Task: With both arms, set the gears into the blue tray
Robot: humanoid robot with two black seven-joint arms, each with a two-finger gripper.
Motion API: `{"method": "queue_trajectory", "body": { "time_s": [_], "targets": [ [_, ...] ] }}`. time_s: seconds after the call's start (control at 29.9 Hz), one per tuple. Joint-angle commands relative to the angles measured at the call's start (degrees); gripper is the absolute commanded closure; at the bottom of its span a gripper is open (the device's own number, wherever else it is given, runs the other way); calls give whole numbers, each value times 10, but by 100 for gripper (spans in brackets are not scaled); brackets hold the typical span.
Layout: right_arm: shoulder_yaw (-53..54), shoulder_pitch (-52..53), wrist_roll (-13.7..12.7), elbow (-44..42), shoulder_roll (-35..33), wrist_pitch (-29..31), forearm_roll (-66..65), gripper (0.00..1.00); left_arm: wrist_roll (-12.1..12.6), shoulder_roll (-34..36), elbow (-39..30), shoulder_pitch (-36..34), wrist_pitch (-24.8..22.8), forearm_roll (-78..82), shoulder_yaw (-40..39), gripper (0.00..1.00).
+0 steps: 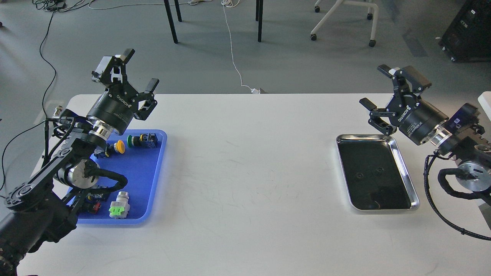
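Two faint round marks [360,175] [379,170] lie side by side on the dark bottom of the steel tray [406,168] at the right. The blue tray [147,191] lies at the table's left, partly covered by my left arm. My left gripper [140,69] is raised above the blue tray's far edge, fingers spread wide and nothing between them. Over the steel tray's far right corner hovers my right gripper [378,86], open and empty, well above the empty tray.
Push-button switches lie in the blue tray: a yellow-capped one [119,147], a green-capped one [144,140], a bright green and grey one [119,207], a red one [94,207]. A white cable and plug [254,90] hang at the table's far edge. Chair and table legs stand beyond.
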Motion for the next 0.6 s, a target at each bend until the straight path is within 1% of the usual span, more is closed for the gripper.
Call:
{"method": "queue_trajectory", "body": {
  "time_s": [0.0, 0.1, 0.23, 0.37, 0.57],
  "targets": [
    [-31, 54, 0, 60, -113, 2, -406, 1, 0, 2, -4, -7, 3, 3, 4, 2],
    [-80, 94, 0, 64, -136, 1, -493, 1, 0, -1, -7, -7, 2, 5, 4, 2],
    [-127, 133, 0, 68, -143, 1, -502, 1, 0, -2, -7, -6, 2, 5, 4, 2],
    [-143, 138, 0, 77, -157, 1, -540, 1, 0, -1, -7, -6, 2, 5, 4, 2],
    [-145, 151, 0, 76, -168, 0, -748, 1, 1, 2, -25, -6, 2, 6, 5, 2]
  ]
}}
